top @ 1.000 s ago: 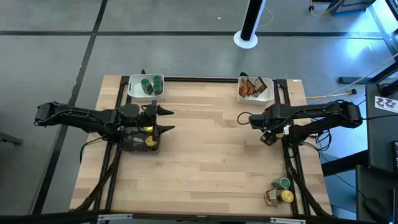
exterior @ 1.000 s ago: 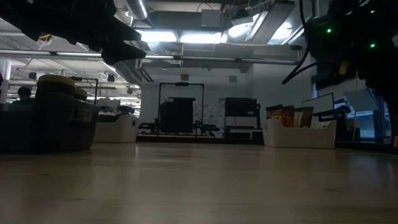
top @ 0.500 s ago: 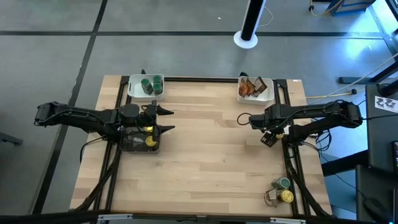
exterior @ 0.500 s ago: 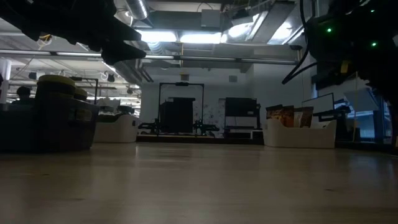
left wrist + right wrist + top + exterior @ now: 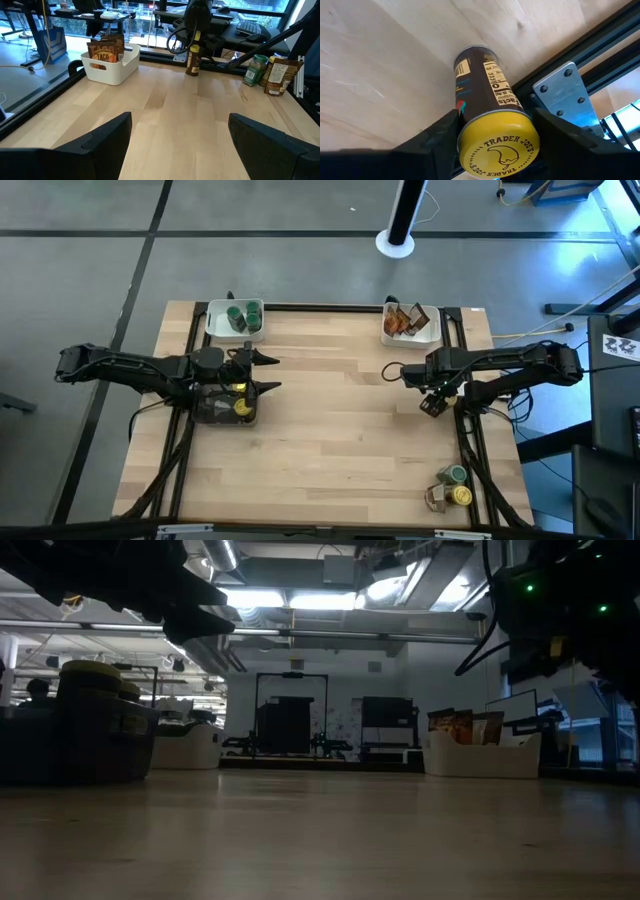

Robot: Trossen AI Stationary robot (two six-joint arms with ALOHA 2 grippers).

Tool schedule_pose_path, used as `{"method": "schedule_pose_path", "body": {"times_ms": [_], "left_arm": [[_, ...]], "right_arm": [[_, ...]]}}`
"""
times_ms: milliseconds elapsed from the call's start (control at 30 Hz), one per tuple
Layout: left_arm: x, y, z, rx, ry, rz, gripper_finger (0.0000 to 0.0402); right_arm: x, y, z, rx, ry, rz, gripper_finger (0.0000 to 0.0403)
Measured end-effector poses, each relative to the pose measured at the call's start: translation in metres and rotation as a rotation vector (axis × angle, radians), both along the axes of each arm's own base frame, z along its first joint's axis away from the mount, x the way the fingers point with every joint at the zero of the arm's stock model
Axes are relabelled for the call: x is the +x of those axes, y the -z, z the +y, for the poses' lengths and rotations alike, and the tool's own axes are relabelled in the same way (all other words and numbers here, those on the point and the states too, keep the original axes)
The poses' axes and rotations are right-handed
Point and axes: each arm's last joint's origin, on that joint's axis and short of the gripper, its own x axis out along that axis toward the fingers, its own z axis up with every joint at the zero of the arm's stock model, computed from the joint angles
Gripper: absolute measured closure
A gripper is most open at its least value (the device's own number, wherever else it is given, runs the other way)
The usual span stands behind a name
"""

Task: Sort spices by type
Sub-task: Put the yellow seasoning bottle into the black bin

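Jar (image 5: 492, 135) – base hidden, claw-flanked

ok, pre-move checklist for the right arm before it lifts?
1. Right gripper straddles the yellow-lid jar: ok.
2. Fingers firmly clamped on the jar: cannot tell.
3. Jar standing upright on the table, near its right rail: ok.
4. Dark tray with yellow-lid jars reachable across bare wood: ok.
5. Left gripper open and empty, hovering beside the dark tray: ok.
6. Green jar and packet still at the near right corner: ok.
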Motion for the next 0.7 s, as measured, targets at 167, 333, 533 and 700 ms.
{"method": "schedule_pose_path", "body": {"times_ms": [167, 333, 533, 700], "left_arm": [[0.0, 0.0, 0.0, 0.008, 0.001, 0.001, 0.0088], [0.0, 0.0, 0.0, 0.009, 0.0, 0.001, 0.0088], [0.0, 0.0, 0.0, 0.011, 0.0, 0.001, 0.0088], [0.0, 0.0, 0.0, 0.011, 0.0, 0.001, 0.0088]], "right_arm": [[0.0, 0.0, 0.0, -0.001, 0.001, -0.001, 0.0172], [0.002, 0.0, 0.0, -0.01, 0.001, -0.018, 0.0154], [0.011, -0.006, -0.001, -0.017, 0.001, -0.101, 0.0175], [0.023, -0.012, -0.002, -0.026, -0.001, -0.22, 0.0164]]}}
